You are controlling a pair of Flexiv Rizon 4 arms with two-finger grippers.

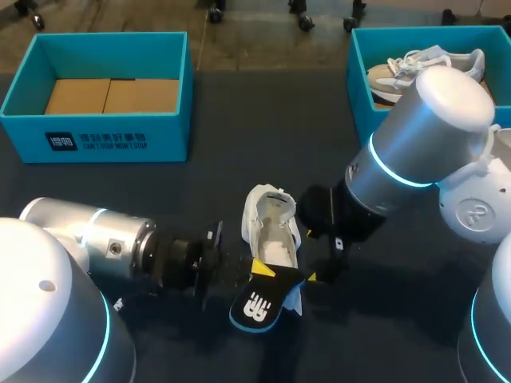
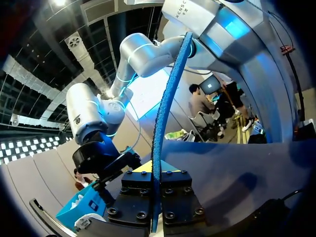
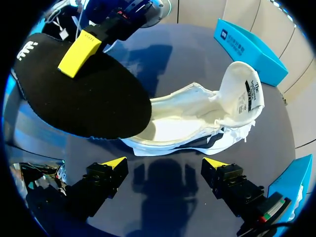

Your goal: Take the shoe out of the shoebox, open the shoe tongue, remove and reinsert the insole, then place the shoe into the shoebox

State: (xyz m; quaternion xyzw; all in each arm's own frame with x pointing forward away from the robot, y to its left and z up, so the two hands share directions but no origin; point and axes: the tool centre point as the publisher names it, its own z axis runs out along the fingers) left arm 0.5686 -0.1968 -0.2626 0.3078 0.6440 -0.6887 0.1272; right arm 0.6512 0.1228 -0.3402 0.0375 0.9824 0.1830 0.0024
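Shoe [image 1: 271,227] is resting near the middle of the dark worktop [image 1: 239,159], outside both boxes, with its tongue folded back and its mouth standing wide open. The left pincer [image 1: 267,271] is pinching the black insole [image 1: 259,303] and holding it just beside the heel end of the shoe. The right pincer [image 1: 323,263] is hanging spread on the other side, gripping nothing. I am judging the insole as thin, light and floppy, so it is probably going to bend when it is pushed in. Holding it by its side edge, as now, and feeding one end first seems wise. The shoe itself is looking soft and light, so it may slide on the worktop, and the stiffer heel collar seems the best place for steadying it. The right wrist view is showing what the head view is hiding: the inside of the shoe [image 3: 197,118] is bare, and it is lying just ahead of the spread right pincer [image 3: 165,165]. The left wrist view is showing the insole [image 2: 165,123] edge-on, with both sides of the left pincer [image 2: 154,197] pressing on it. The head view is showing the empty shoebox [image 1: 104,140] far off at the left.
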